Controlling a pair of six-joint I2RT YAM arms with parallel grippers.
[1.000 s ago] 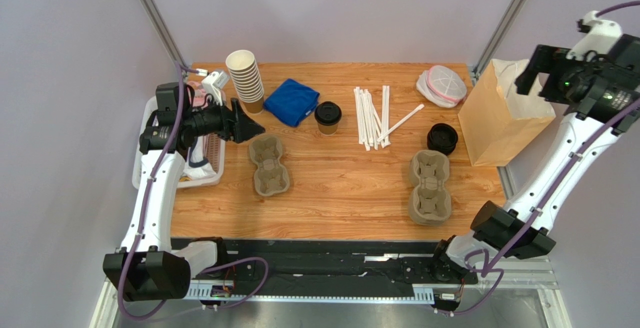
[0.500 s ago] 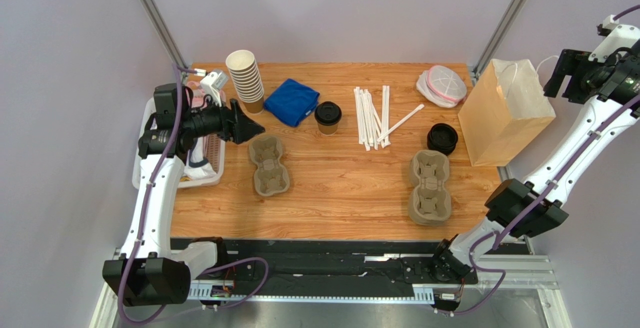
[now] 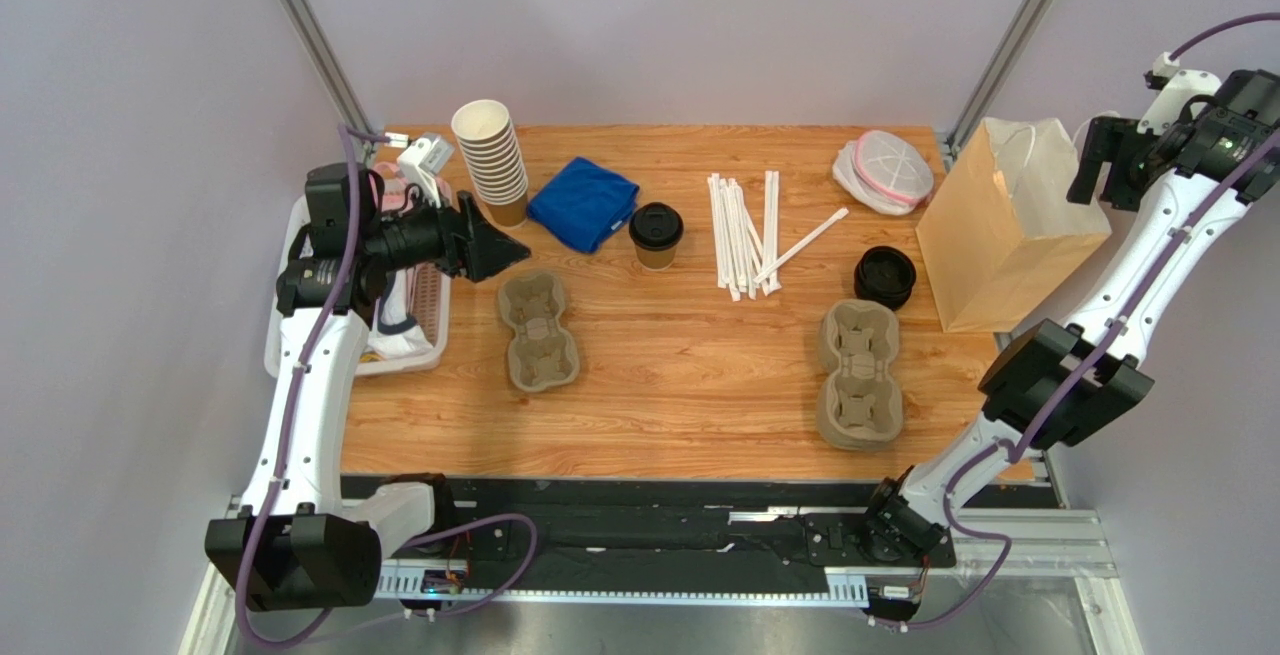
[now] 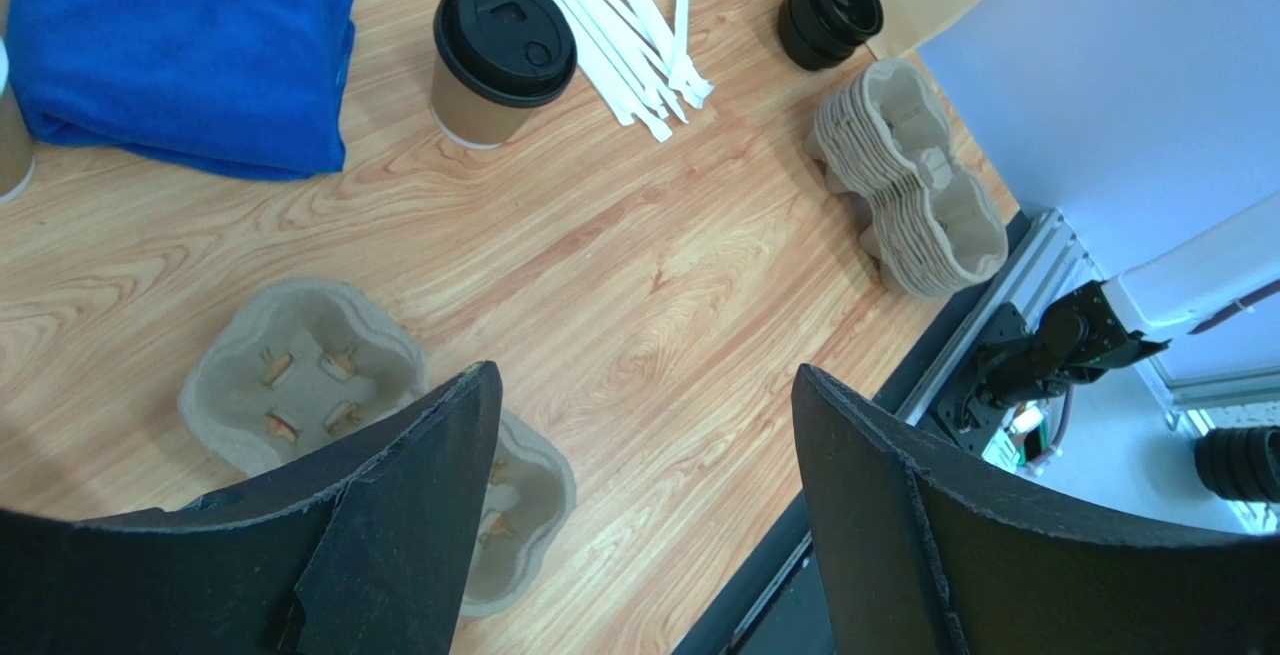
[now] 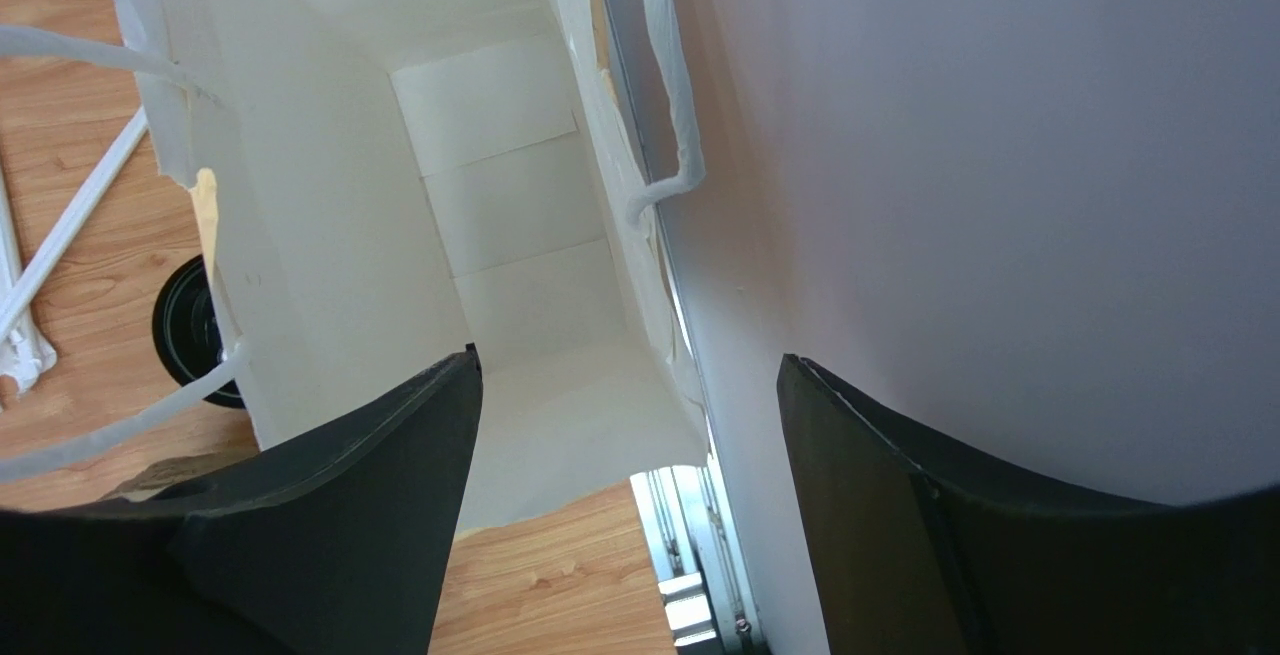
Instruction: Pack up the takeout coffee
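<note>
The takeout coffee (image 3: 655, 232), a brown paper cup with a black lid, stands upright at the table's back middle; it also shows in the left wrist view (image 4: 501, 40). My left gripper (image 3: 504, 253) is open and empty, held above the table left of the coffee, over a pulp cup carrier (image 3: 538, 330). In its wrist view the left gripper (image 4: 646, 373) has its jaws wide apart. My right gripper (image 3: 1094, 172) is open and empty, high beside the brown paper bag (image 3: 1004, 223). The right wrist view shows the right gripper (image 5: 627, 360) above the bag's white inside (image 5: 511, 205).
A stack of pulp carriers (image 3: 861, 373) lies front right. Loose black lids (image 3: 885, 277) sit by the bag. White straws (image 3: 747, 231), a blue cloth (image 3: 583, 202), stacked lidless cups (image 3: 492, 157) and a mesh pouch (image 3: 884, 171) line the back. A white basket (image 3: 361, 363) hangs off the left edge.
My right arm has swung down and to the right, from over the bag to beside its right edge. My left arm has barely moved.
</note>
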